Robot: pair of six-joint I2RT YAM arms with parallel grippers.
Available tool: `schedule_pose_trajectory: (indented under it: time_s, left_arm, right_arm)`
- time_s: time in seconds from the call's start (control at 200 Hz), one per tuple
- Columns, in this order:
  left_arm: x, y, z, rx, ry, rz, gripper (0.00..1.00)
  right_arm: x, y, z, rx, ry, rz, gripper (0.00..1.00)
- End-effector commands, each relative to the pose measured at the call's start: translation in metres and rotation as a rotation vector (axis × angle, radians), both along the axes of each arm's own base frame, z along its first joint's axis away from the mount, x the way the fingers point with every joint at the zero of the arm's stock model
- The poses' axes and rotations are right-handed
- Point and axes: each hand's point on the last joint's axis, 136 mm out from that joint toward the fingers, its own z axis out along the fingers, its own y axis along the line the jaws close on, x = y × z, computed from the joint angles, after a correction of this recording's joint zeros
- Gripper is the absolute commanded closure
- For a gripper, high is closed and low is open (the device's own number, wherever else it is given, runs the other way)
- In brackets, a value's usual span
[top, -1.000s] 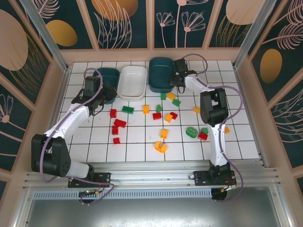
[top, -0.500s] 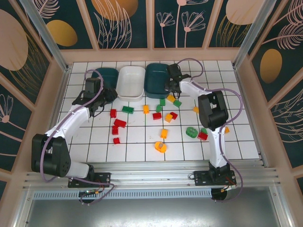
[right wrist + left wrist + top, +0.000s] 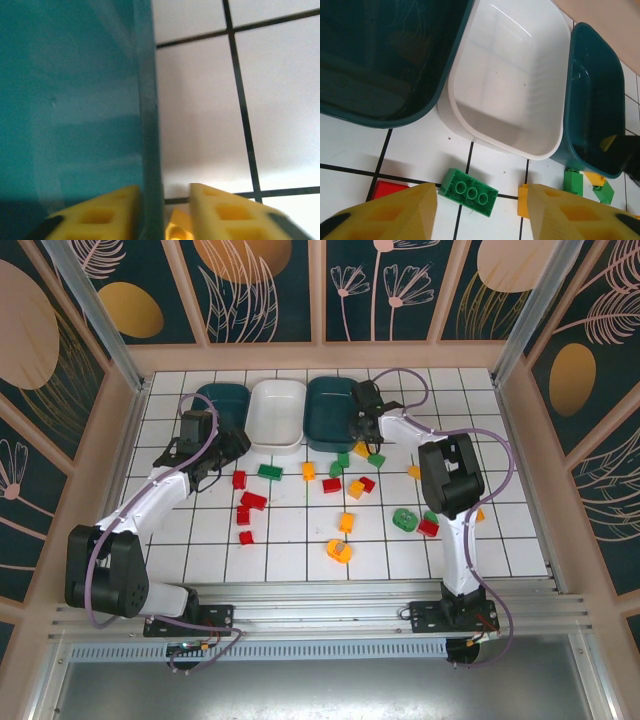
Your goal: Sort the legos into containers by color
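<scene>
Currently: legos (image 3: pixel 340 551) scattered across bench (image 3: pixel 520 530); left fingers (image 3: pixel 405 210) open, empty, green brick (image 3: pixel 469 191) just ahead; right fingers (image 3: pixel 220 210) slightly parted, straddling right teal tub (image 3: pixel 330 405) rim; white tub (image 3: pixel 278 412) and left teal tub (image 3: pixel 222 400) alongside, far row.

White tiled floor (image 3: pixel 290 540) with dark grout fills the centre. Dark teal wall panels (image 3: pixel 270 310), printed with peach leaves and ovals, surround it in pale wood framing (image 3: pixel 318 290). An aluminium rail (image 3: pixel 330 592) crosses the bottom.

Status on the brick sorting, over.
Left gripper open, green brick ahead. Right gripper astride right teal tub's wall, yellow bit between fingers, grip unclear. Other bricks on table. Nothing blocking.
</scene>
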Motion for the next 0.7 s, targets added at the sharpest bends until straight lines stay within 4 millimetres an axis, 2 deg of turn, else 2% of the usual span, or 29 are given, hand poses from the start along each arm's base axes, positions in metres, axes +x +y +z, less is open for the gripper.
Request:
schedule_pose_trajectory:
  time_s: [0.0,0.09,0.235,0.29,0.38,0.51,0.56,0.616,0.696]
  left_arm:
    - [0.003,-0.003,0.015,-0.03,-0.047,-0.009,0.46]
    - [0.002,-0.006,0.017,-0.041,-0.049,-0.022,0.44]
    - [-0.001,-0.009,0.024,-0.051,-0.065,-0.043,0.4]
    - [-0.002,-0.01,0.025,-0.056,-0.069,-0.052,0.39]
    - [0.0,-0.012,0.026,-0.071,-0.076,-0.058,0.39]
    - [0.002,-0.018,0.026,-0.085,-0.069,-0.084,0.39]
    - [0.001,-0.019,0.024,-0.089,-0.066,-0.088,0.39]
    - [0.001,-0.021,0.025,-0.095,-0.069,-0.095,0.38]
    - [0.0,-0.025,0.022,-0.113,-0.058,-0.111,0.38]
  right_arm:
    - [-0.014,-0.008,0.019,0.01,-0.002,0.012,0.6]
    - [-0.014,-0.019,0.043,0.045,-0.05,0.006,0.57]
    - [-0.021,-0.059,0.082,0.038,-0.127,-0.036,0.53]
    - [-0.026,-0.072,0.087,0.044,-0.137,-0.037,0.52]
    - [-0.036,-0.093,0.083,0.044,-0.127,-0.048,0.51]
    - [-0.056,-0.132,0.061,-0.051,-0.055,-0.098,0.51]
    - [-0.064,-0.139,0.054,-0.039,-0.034,-0.102,0.5]
    - [-0.072,-0.136,0.048,-0.012,-0.024,-0.067,0.5]
    - [-0.083,-0.143,0.038,-0.053,0.018,-0.08,0.5]
